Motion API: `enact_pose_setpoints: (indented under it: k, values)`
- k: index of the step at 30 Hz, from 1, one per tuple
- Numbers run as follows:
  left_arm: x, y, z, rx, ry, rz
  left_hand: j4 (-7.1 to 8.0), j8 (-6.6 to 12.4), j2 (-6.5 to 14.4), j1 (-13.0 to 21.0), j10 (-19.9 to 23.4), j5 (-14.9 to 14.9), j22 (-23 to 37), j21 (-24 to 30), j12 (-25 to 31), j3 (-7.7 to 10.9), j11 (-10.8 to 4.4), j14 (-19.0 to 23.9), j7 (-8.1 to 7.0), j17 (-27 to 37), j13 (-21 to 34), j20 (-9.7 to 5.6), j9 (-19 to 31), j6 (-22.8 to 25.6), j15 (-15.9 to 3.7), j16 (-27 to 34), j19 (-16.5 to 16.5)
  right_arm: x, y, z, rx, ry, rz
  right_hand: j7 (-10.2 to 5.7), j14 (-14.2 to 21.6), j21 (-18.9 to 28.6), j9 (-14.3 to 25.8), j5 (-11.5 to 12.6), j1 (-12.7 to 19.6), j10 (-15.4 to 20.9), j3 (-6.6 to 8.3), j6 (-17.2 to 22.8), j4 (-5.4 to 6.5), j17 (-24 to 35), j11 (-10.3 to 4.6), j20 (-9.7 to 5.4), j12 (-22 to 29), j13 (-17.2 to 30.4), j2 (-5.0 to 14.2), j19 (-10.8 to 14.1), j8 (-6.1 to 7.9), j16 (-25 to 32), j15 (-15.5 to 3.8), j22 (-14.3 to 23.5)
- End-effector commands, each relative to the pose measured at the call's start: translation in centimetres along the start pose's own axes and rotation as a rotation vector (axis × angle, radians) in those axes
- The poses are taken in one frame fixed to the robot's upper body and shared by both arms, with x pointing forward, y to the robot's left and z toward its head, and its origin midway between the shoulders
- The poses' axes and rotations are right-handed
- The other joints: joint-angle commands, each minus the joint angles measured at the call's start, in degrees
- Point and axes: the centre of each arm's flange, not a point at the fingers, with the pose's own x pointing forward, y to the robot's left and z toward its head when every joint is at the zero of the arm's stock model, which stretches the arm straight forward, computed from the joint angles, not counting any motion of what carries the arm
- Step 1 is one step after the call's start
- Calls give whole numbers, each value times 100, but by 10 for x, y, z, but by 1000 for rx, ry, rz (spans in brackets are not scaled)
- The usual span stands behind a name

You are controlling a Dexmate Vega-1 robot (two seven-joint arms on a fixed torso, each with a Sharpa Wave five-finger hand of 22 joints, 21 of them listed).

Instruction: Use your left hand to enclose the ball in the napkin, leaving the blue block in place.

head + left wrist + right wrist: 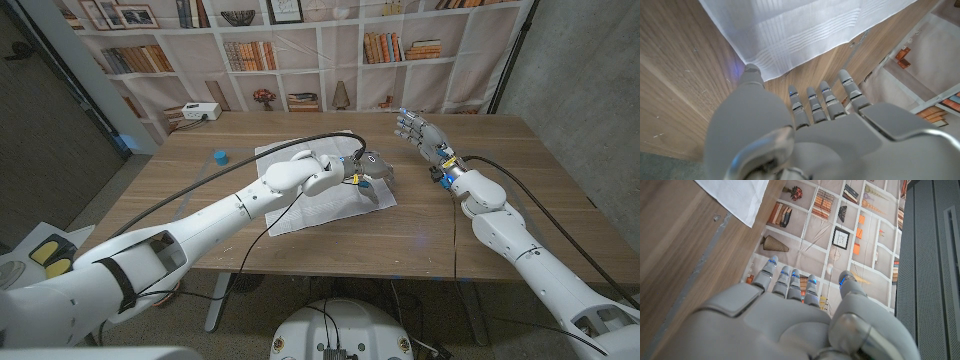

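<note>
Reaching over the white napkin [322, 185], the left hand [374, 170] covers the cloth's right part in the head view, and whatever lies beneath its palm is hidden; no ball can be made out in any picture. Whether this hand grips something under it cannot be told from the head view. In the left wrist view the left hand's fingers [812, 106] point side by side toward a hemmed corner of the napkin [805, 35] just beyond their tips, nothing visibly held between them, and the palm side is in view and empty.

One napkin, one blue block and two hands are countable. The napkin is a single square of white cloth with faint woven stripes near its border, spread flat on the wooden bench [200, 200], its near corner on the near side of the left forearm. The blue block [220, 157] is small and bright blue, standing alone on the bare wood well to the left of the left hand, apart from the napkin's edge.

The right hand [415, 130] stands near the bench's far side, to the right of the left hand and off the napkin, fingers extended and slightly spread, grasping nothing. In the right wrist view its fingers [790, 282] are released, with a napkin corner [740, 197] beyond them.
</note>
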Motion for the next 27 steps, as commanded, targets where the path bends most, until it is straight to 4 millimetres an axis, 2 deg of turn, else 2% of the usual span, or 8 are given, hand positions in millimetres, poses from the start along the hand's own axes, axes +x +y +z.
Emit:
enact_pose_setpoints:
  k: [1, 10, 20, 22, 24, 25, 27]
  values:
    - [6, -17, 2, 43, 3, -3, -39, 37, 9, 103, 59, 42, 25, -15, -15, 31, -21, 69, -42, -10, -4, -8, 17, 120, -138, 27, 54, -2, -3, -2, -1, 6, -6, -5, 43, 35, 1, 0, -4, 34, -7, 47, -4, 13, -20, 28, -22, 6, -36, 21, 3, 8, 12, 10]
    - [12, -27, 4, 23, -6, 4, -52, 75, -8, 73, 246, 71, 27, -42, 40, 13, -29, 114, -97, -43, -6, -36, 13, 355, -165, 38, 120, -2, -6, -5, 5, 15, -15, -8, 41, 33, 1, 1, -2, 31, -9, 47, -9, 9, -18, 33, -25, 6, -36, 17, 1, 6, 8, 10]
    - [20, -42, 5, 18, -3, -41, -88, 83, 63, 127, 318, 111, 29, -64, 61, 59, -40, 149, -34, -68, 3, -44, 12, 509, -183, 42, 186, 0, -10, -8, 5, 19, -20, -8, 49, 33, 1, 3, 0, 31, -11, 43, -13, 5, -11, 33, -26, 6, -33, 19, -2, 9, 14, 11]
    - [21, -43, 5, 12, -5, -46, -92, 120, 149, 149, 299, 122, 30, -88, 46, 102, -24, 131, -50, -72, 3, -44, 11, 677, -174, 37, 185, 1, -11, -8, 5, 19, -21, -7, 49, 34, 1, 3, -1, 32, -11, 43, -13, 4, -11, 34, -26, 6, -32, 19, -3, 9, 15, 11]
    - [22, -44, 5, 11, -7, -45, -118, 192, 204, 176, 367, 123, 31, -121, 63, 137, -27, 135, 53, -90, 2, -59, 9, 976, -173, 34, 195, 1, -11, -8, 3, 19, -22, -3, 46, 34, 2, 3, -1, 28, -12, 43, -14, 4, -15, 32, -27, 6, -32, 19, -3, 8, 15, 11]
    - [22, -44, 5, 10, -6, -47, -140, 222, 239, 203, 451, 119, 31, -134, 88, 164, -74, 163, 64, -100, 1, -69, 8, 1128, -195, 44, 217, 2, -11, -8, 2, 19, -22, -4, 42, 34, 2, 3, -1, 31, -12, 44, -14, 4, -17, 32, -26, 6, -31, 20, -3, 7, 13, 11]
    - [23, -46, 5, 7, -6, -47, -164, 255, 289, 239, 546, 112, 32, -147, 115, 199, -62, 199, 124, -110, 0, -66, 8, 1285, -216, 58, 239, 2, -12, -8, 5, 23, -26, -6, 44, 34, 2, 3, -1, 35, -13, 43, -14, 3, -12, 31, -25, 6, -30, 20, -3, 8, 13, 11]
